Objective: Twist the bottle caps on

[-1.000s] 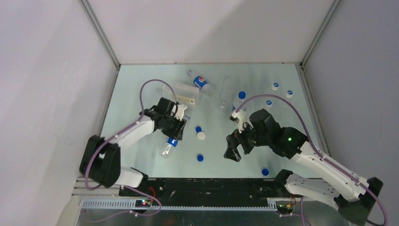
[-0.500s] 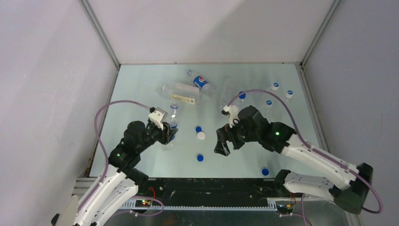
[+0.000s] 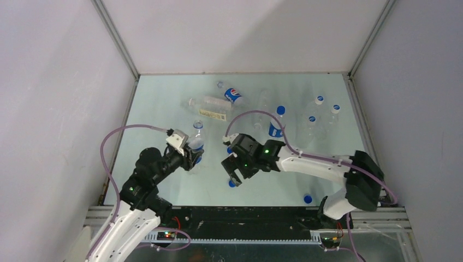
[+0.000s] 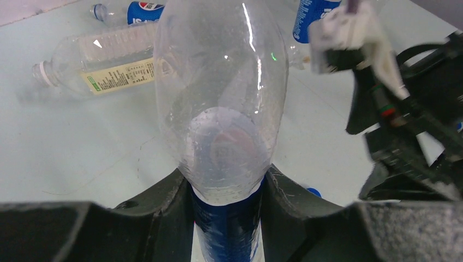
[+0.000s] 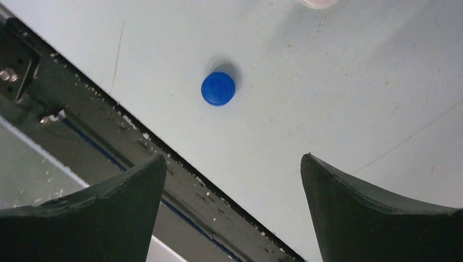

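The left claw (image 3: 191, 158) is closed on a clear bottle (image 4: 221, 109). Its two fingers (image 4: 164, 202) press on either side of the blue wrap label low on the body. The writing on that label cannot be read.

Behind it on the bench (image 3: 158, 103) lies a plain bottle (image 3: 207, 108) with a pale label of fine print, too small to read. Just beyond that is a lying bottle (image 3: 232, 95) whose blue label bears the red-white-blue Pepsi logo.

The right claw (image 5: 232, 158) hangs wide open near the middle, holding nothing. It is above a loose blue cap (image 5: 218, 88) that lies close to the bench's front edge.

Further right, a blue-labelled bottle (image 3: 277, 123) stands capped. Three more capped bottles (image 3: 319, 101) stand beyond it, and another blue cap (image 3: 307, 199) lies near the front rail.
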Controlling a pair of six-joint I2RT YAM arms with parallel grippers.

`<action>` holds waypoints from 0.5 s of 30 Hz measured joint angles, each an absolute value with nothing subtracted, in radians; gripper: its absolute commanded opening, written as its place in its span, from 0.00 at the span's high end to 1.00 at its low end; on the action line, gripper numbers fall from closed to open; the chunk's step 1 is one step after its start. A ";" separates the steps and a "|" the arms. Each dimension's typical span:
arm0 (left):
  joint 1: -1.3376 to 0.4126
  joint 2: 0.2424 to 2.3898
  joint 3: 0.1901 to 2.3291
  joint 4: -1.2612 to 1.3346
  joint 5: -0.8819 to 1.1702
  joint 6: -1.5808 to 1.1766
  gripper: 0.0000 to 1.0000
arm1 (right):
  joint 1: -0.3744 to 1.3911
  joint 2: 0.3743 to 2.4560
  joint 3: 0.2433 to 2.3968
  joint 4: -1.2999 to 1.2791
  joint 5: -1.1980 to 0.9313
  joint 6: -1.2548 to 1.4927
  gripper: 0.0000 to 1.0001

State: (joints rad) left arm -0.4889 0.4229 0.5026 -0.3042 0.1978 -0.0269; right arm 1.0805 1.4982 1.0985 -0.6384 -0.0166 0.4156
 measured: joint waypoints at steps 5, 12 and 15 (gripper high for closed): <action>-0.489 0.373 0.503 -0.309 0.192 -0.030 0.85 | 1.121 1.626 1.169 -0.648 0.039 0.442 0.11; -0.489 0.265 0.503 -0.310 0.141 -0.038 0.78 | 1.150 1.777 1.257 -0.654 0.054 0.474 0.21; -0.489 0.220 0.497 -0.309 0.136 -0.036 0.79 | 1.158 1.832 1.291 -0.658 0.059 0.484 0.29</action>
